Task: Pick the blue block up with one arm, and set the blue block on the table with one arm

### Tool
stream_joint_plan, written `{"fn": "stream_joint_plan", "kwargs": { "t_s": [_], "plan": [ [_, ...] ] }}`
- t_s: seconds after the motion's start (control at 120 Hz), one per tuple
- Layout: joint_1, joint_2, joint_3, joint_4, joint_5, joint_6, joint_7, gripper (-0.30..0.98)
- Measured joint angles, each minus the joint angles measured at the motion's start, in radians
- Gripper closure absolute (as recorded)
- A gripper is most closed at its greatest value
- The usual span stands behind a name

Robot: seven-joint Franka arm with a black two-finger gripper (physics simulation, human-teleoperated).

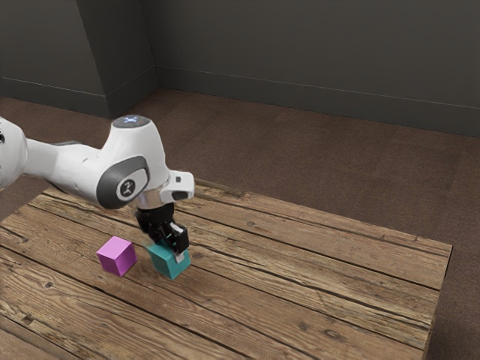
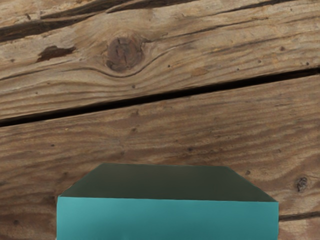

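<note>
In the exterior view, the white and grey robot arm entered from the left edge of the frame, and its black two-finger gripper pointed down, somewhat left of the centre and below it. Directly under this gripper was the teal-blue cube-shaped block, in the lower left part of the frame, with its upper side partly covered by the gripper. Whether the gripper was wide, narrow or already holding the block, I could not tell, and also not whether the block had full contact with the brown wooden table. A magenta cube stood on the table just beside the block, a little more to the left of the frame, and the two were apart. The dark grey wall ran across the upper part. In the wrist view, the block was close to the camera, with one bright face and one dark, shaded face, against the planks.
</note>
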Motion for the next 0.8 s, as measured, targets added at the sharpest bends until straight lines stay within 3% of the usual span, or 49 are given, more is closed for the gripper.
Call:
{"fn": "stream_joint_plan", "kwargs": {
  "t_s": [0.15, 0.333, 0.433, 0.583, 0.8],
  "plan": [
    [-0.018, 0.004, 0.0, -0.001, -0.02, 0.0, -0.009, 0.16],
    [0.011, 0.001, 0.0, 0.022, -0.029, -0.003, -0.017, 0.08],
    [0.035, 0.013, 0.007, 0.22, -0.054, -0.081, -0.019, 0.06],
    [0.01, 0.014, 0.116, 0.459, -0.115, -0.283, -0.023, 0.04],
    [0.16, 0.009, 0.137, 0.66, -0.132, -0.526, -0.024, 0.03]
  ]
}}
